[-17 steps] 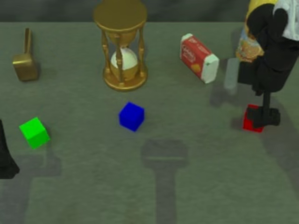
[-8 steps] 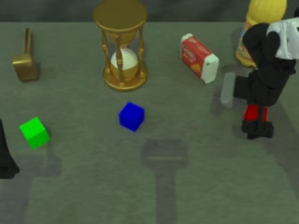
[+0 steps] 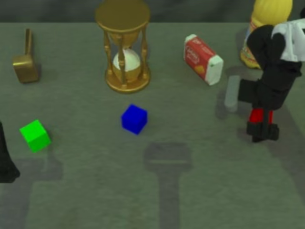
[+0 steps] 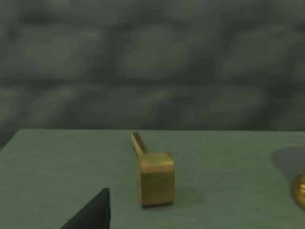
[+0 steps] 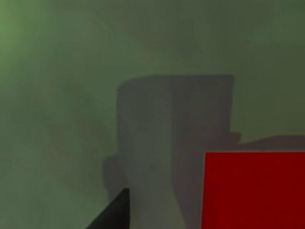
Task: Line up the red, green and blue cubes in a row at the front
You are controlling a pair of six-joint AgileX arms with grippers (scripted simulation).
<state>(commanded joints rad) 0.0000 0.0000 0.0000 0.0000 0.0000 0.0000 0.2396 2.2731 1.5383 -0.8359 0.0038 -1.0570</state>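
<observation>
- Setting: a matte grey-green desk before a mottled dark wall; the arms throw soft shadows on it.
- Red cube: plain, matte, sharp-edged. It sits at the desk's right side, mostly hidden under the right tool in the top view; the right wrist view shows one flat red face close up. The tool is at the cube but not clenched on it, with a gap between the cube and the visible finger.
- Blue cube: same shape, deep blue, standing free near the desk's middle, just in front of the hourglass. Not yet lined up.
- Green cube: bright, turned at an angle, at the left side, well apart from the others.
- Left tool: parked at the left edge near the green cube; grip state cannot be told.
- Hourglass: golden, turned posts, white sand bulb.
- Mallet: brassy block head, short handle, far left.
- Packet: rounded, red and white, lying slantwise.
- Yellow container: glossy, behind the right arm.
</observation>
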